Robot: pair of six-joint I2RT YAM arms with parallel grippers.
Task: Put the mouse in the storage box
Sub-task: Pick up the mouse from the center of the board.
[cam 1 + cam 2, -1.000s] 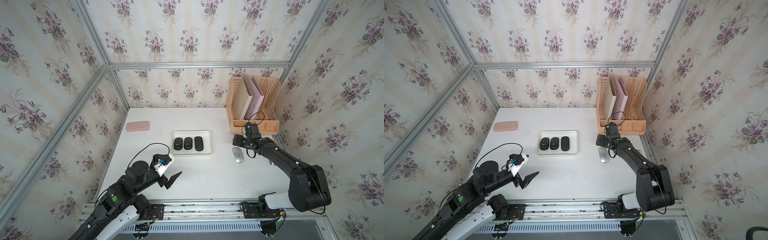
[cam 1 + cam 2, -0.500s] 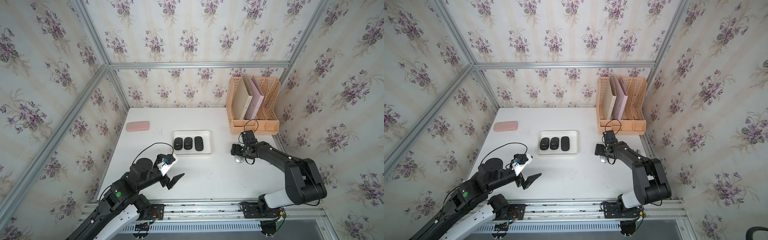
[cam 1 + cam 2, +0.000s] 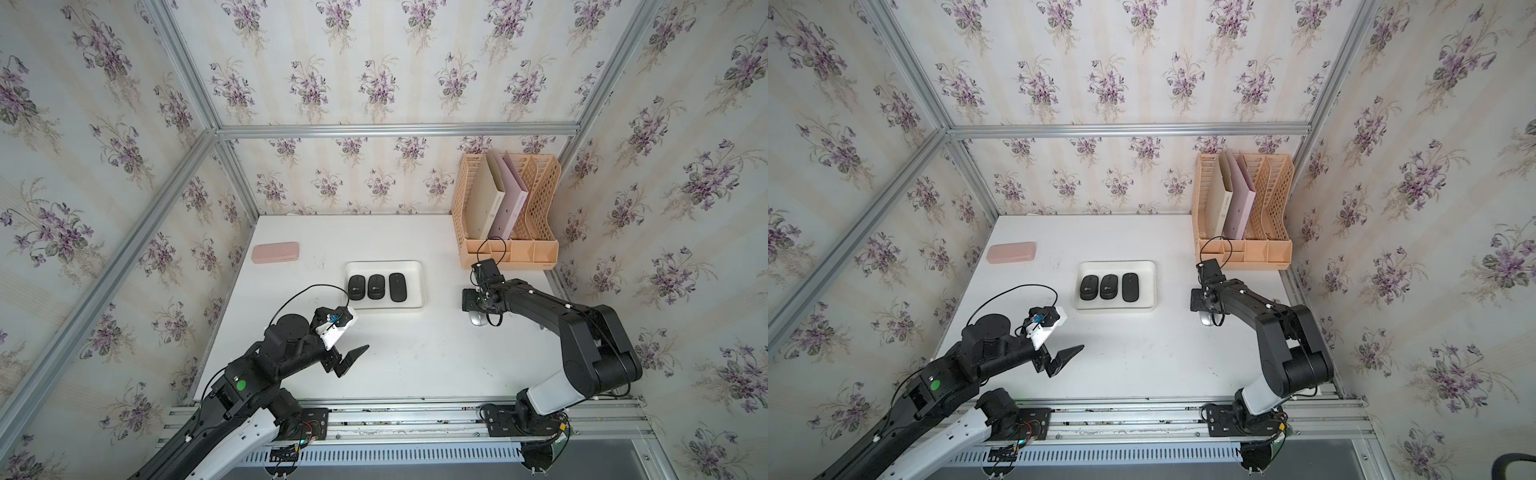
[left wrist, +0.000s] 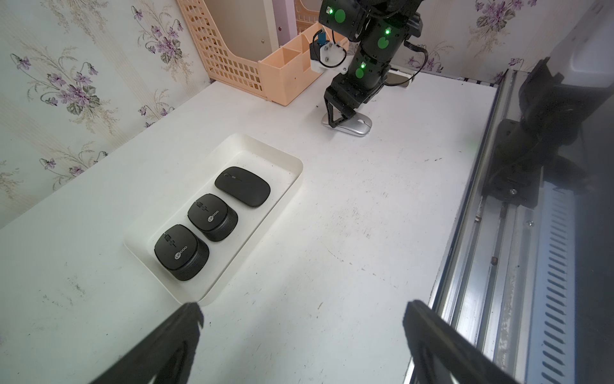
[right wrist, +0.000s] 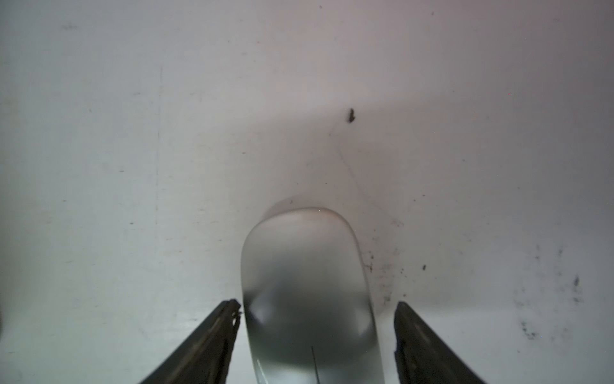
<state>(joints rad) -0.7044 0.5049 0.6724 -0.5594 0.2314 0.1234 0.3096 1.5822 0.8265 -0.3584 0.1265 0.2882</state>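
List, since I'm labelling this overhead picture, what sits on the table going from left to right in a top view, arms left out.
Pink case → storage box holding three black mice → silver mouse → peach file rack.

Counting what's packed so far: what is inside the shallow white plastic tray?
The shallow white plastic tray holds three black computer mice side by side, with bare floor at one end. Whatever lies beneath them is hidden.
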